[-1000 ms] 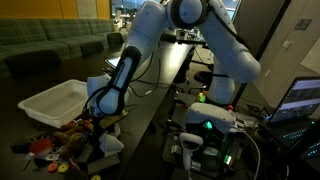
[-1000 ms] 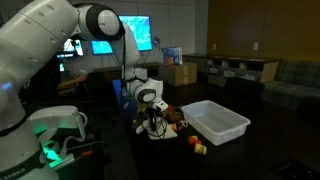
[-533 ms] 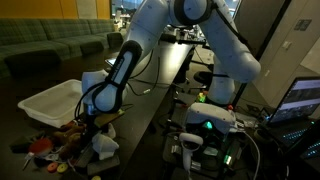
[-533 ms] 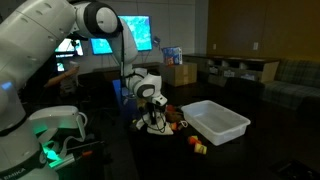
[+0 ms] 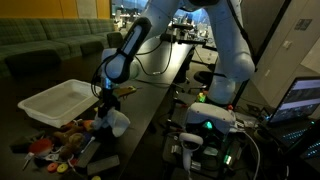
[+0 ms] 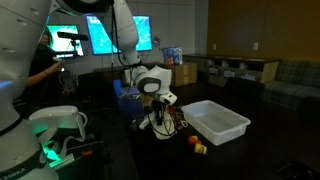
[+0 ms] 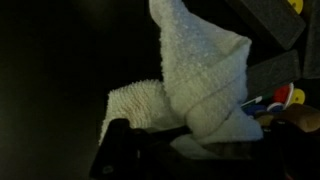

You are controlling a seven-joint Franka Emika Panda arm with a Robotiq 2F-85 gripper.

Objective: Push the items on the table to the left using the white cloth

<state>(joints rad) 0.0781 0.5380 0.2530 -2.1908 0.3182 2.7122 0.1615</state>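
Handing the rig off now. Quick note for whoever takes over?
Gripper: shut on the white cloth, which hangs bunched below it, over the pile's edge.
Items: a colourful heap on the dark table, next to the white bin; a couple of loose pieces lie in front of the bin.
Done: cloth grasped. How far the pile has been pushed cannot be told.
Left: probably lower the cloth to the table beside the heap and sweep it left.
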